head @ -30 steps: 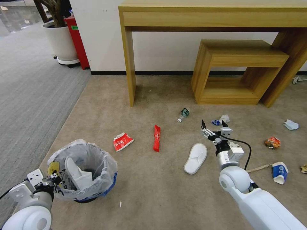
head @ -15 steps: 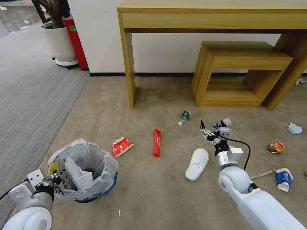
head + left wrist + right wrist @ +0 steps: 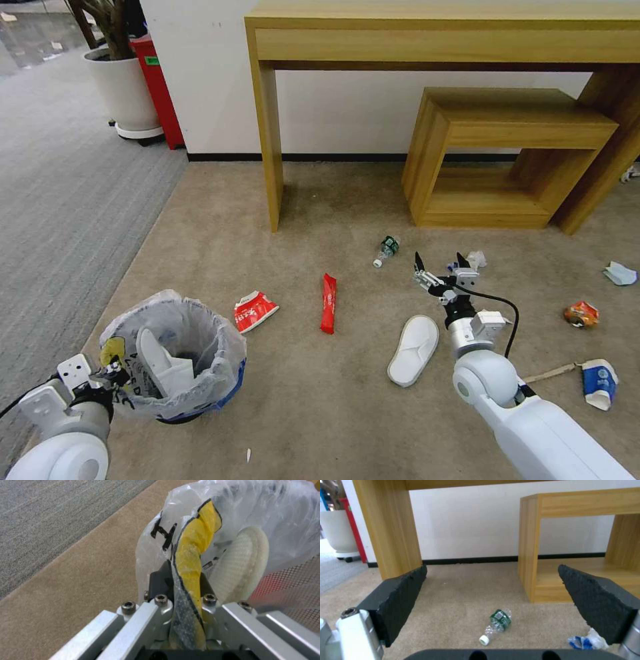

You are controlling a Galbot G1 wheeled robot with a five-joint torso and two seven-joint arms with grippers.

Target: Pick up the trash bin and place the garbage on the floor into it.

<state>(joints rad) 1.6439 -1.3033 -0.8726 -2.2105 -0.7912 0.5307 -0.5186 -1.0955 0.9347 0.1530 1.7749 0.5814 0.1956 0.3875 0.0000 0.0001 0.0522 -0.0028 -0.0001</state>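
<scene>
A: Starting left of the trash bin (image 3: 175, 357): what holds it?

B: Left pincer (image 3: 115, 375), clamped on the bin's near-left rim, nipping the plastic liner (image 3: 233, 512) and a yellow printed strip (image 3: 195, 542). One white slipper (image 3: 162, 363) stands on end inside the bin. The grey ribbed carpet (image 3: 60, 200) lies left of the bin; the bin itself sits on the floor (image 3: 320, 400), just inside that seam.

A: Right of the bin?

B: Red-and-white wrapper (image 3: 254, 311) near the bin's far-right rim, apart from it. Further right, a long red wrapper (image 3: 328, 303). Bare floor between these and the bin, and in front of them.

A: Then?

B: Crushed clear bottle (image 3: 386, 249) with green label, beyond the bin toward the wooden console (image 3: 427, 40). Second slipper (image 3: 413, 341) lies flat, sole down. Right pincer (image 3: 438, 265) hangs above the floor, past that slipper's toe, jaws spread wide, gripping nothing; in its wrist view the bottle (image 3: 496, 625) shows between the pads (image 3: 400, 597).

A: Far right from the bin?

B: Blue-white crumple (image 3: 470, 260) beside the right pincer, orange crushed can (image 3: 581, 314), blue-white cup (image 3: 599, 383) on its side with a wooden stick (image 3: 550, 373) touching it, pale paper (image 3: 621, 273). Small wooden stand (image 3: 507, 160) behind.
</scene>
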